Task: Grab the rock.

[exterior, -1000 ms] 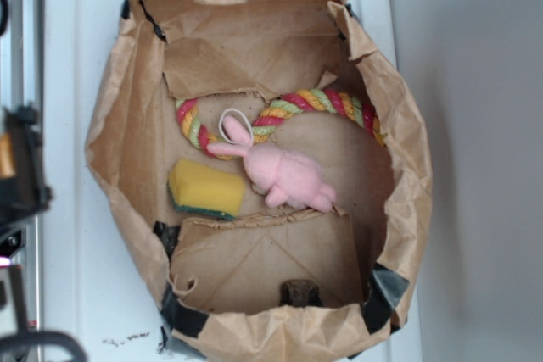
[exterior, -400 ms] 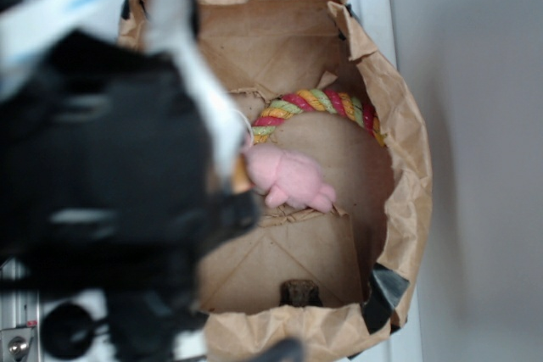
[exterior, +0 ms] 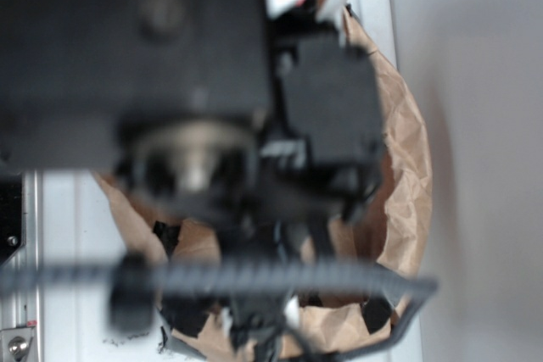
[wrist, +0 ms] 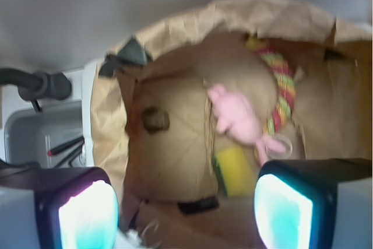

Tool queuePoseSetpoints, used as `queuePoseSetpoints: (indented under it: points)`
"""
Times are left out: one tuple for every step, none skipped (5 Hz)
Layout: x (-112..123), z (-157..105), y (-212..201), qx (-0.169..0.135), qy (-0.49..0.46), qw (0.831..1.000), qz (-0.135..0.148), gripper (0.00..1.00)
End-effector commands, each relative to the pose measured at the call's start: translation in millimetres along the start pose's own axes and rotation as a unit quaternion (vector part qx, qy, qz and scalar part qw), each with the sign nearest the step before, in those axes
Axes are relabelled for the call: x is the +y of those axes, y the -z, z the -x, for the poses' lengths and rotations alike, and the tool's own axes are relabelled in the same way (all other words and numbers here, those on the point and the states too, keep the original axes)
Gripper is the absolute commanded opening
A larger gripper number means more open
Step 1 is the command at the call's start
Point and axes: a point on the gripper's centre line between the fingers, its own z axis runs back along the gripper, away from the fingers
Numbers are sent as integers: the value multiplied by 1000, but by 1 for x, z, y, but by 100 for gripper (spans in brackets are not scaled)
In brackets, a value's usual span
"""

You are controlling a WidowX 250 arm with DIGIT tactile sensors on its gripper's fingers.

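My exterior view is nearly all blurred black arm, only parts of the paper bag's [exterior: 407,167] walls and rim showing. On the wrist camera the gripper [wrist: 180,208] is spread wide, nothing between its fingers [wrist: 87,214], above the bag. The rock [wrist: 155,119] sits on the brown paper floor, left of the pink bunny [wrist: 236,115] and yellow sponge [wrist: 236,170].

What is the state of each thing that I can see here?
Hand: open, empty, above the bag.
Rock: free, lying on the paper floor.
Paper bag: open, crumpled.
Pink bunny: lying beside the rope.
Rope toy: curved, lying in the bag.
Yellow sponge: lying beside the bunny.
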Motion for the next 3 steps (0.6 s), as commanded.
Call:
queuePoseSetpoints:
  points:
    - [33,2,4,-18,36,999,-17,100]
    - [57,10,11,-3,37,999,-11,100]
    - [38,16,36,23,127,990,-52,100]
